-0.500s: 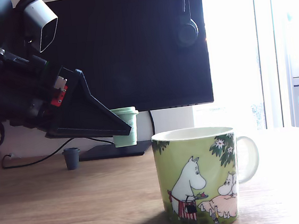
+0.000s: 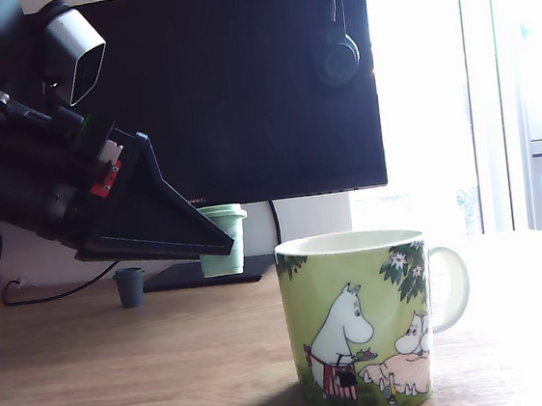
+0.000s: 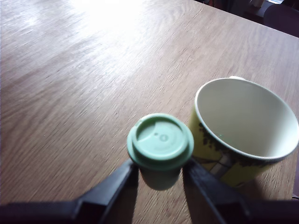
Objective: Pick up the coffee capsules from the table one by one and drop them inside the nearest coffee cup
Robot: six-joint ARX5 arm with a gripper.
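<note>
My gripper [image 2: 220,249] is shut on the pale mint green coffee capsule [image 2: 222,239], holding it above the table [image 2: 172,368], to the exterior view's left of the coffee cup [image 2: 359,322]. In the wrist view the capsule [image 3: 160,141] sits between the two black fingers [image 3: 114,183], beside the cup's rim [image 3: 200,116] and not over its opening. The cup's white inside looks empty. A dark grey capsule [image 2: 130,287] stands on the table further back, at the exterior view's left.
A large black monitor [image 2: 239,80] on a stand fills the back, with headphones [image 2: 338,55] hanging at its upper right. A cable [image 2: 57,291] runs along the table's back left. Bright window light washes out the right side.
The gripper with the mint capsule has moved slightly down and toward the exterior view's left. The cup and the dark grey capsule have not moved.
</note>
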